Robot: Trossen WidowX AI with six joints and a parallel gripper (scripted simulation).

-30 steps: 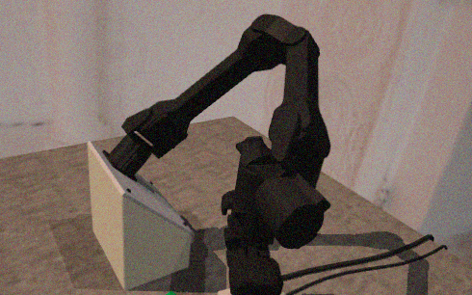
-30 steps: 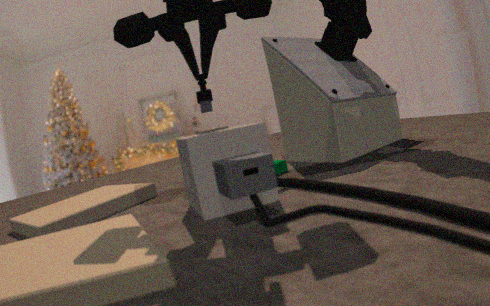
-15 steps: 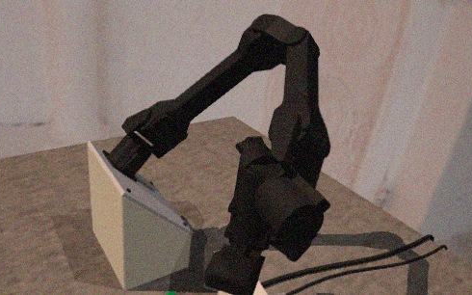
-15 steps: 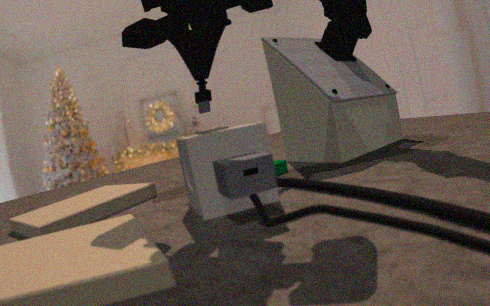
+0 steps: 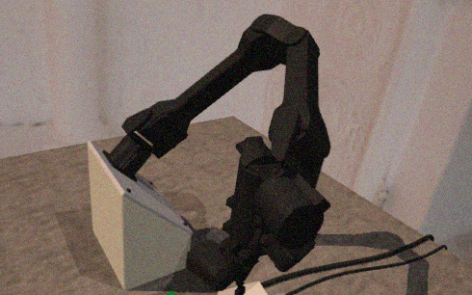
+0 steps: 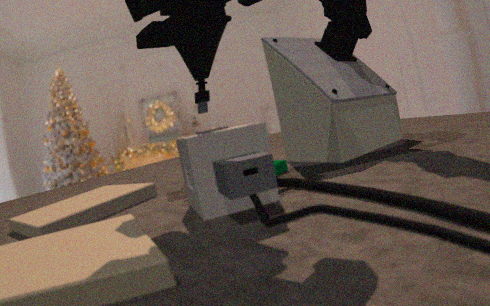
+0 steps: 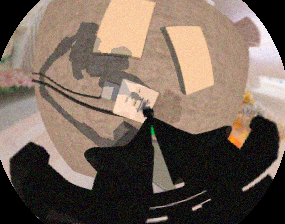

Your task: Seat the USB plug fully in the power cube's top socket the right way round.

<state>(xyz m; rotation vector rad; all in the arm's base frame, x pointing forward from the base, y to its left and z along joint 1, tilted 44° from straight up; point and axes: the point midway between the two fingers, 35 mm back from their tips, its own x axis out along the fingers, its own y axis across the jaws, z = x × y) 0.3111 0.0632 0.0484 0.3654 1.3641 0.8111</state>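
Observation:
The white power cube (image 6: 200, 170) (image 7: 129, 102) stands on the table, with a grey socket block (image 6: 245, 175) on its side facing the exterior camera. My gripper (image 6: 202, 94) (image 7: 150, 120) points straight down above the cube's top and is shut on the small USB plug (image 6: 203, 106). The plug hangs in the air, clear of the cube's top by about its own length. The top socket itself is hidden from the exterior view. In the top view the gripper (image 5: 238, 276) is low at the frame's bottom edge, and only a corner of the cube (image 5: 250, 290) shows.
The arm's wedge-shaped white base mount (image 6: 323, 115) (image 5: 118, 217) stands behind the cube. Two black cables (image 6: 398, 202) (image 5: 359, 262) run across the table to the right. A small green block (image 6: 280, 166) lies by the cube. Two flat tan boards (image 6: 83, 200) (image 6: 63, 265) (image 7: 126, 26) lie to the left.

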